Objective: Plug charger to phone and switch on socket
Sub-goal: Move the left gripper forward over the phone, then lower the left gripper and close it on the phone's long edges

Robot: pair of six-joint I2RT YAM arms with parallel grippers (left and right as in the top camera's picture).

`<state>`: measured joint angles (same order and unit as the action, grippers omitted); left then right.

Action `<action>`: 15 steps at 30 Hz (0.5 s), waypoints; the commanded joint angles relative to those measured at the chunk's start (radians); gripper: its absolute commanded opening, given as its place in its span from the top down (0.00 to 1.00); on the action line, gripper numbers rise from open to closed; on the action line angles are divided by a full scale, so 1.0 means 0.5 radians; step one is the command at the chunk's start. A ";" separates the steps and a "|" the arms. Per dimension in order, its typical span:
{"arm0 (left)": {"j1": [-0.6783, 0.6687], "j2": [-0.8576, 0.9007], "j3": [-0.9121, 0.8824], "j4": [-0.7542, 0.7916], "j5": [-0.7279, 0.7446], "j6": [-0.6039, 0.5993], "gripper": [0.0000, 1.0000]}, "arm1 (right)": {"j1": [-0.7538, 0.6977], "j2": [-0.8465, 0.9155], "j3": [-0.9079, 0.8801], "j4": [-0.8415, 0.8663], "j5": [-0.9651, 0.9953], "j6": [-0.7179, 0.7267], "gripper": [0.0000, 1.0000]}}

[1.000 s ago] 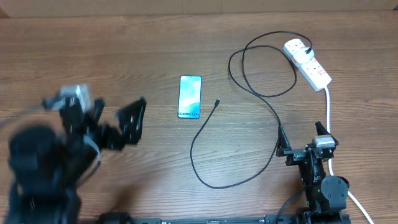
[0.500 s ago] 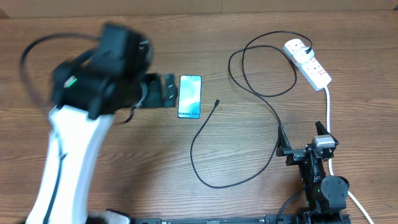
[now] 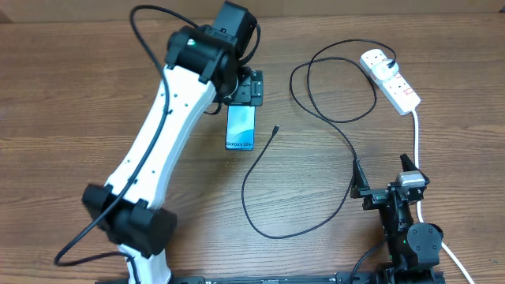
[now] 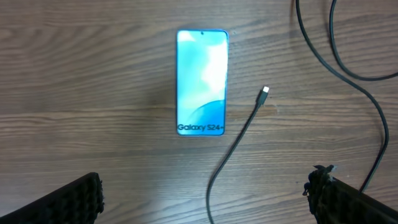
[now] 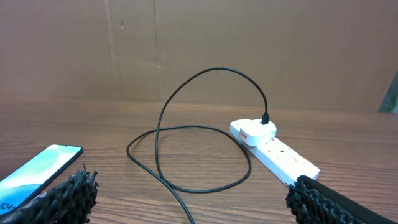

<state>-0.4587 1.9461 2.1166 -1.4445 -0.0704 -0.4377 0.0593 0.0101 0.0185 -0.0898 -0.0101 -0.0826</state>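
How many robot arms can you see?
2. The left arm stretches from the near left edge across the table, its end over the phone. The right arm sits folded at the near right edge, beside the thick white cord. None seems hidden.

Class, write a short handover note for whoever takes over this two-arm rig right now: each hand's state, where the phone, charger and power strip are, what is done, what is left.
Left hand: open, empty, hovering over the far end of the flat blue-screened smartphone, which lies face up.
Right hand: open, empty, low at the near right edge.
Thin black charger cable: its white plug adapter sits in the white oblong power strip, far right. Its small connector tip lies loose just right of the phone.
Done: adapter in strip.
Left: plug tip into phone, switch on strip. Switch position unreadable.
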 commanded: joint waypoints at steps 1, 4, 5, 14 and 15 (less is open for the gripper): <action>-0.012 0.135 0.051 0.041 0.181 -0.031 0.00 | -0.009 -0.014 -0.020 0.011 0.018 -0.008 0.00; -0.013 0.246 0.051 0.072 0.167 -0.031 0.00 | -0.009 -0.014 -0.020 0.011 0.018 -0.008 0.00; -0.013 0.288 0.051 0.079 0.172 -0.032 0.00 | -0.009 -0.014 -0.020 0.011 0.018 -0.008 0.00; -0.012 0.598 0.051 0.140 0.132 -0.024 0.00 | -0.009 -0.014 -0.020 0.011 0.018 -0.008 0.00; 0.012 0.674 0.051 0.181 0.127 -0.024 0.00 | -0.009 -0.014 -0.020 0.011 0.018 -0.008 0.00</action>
<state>-0.4587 2.2402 2.1212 -1.3758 0.0036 -0.4397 0.0593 0.0101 0.0185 -0.0902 -0.0105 -0.0826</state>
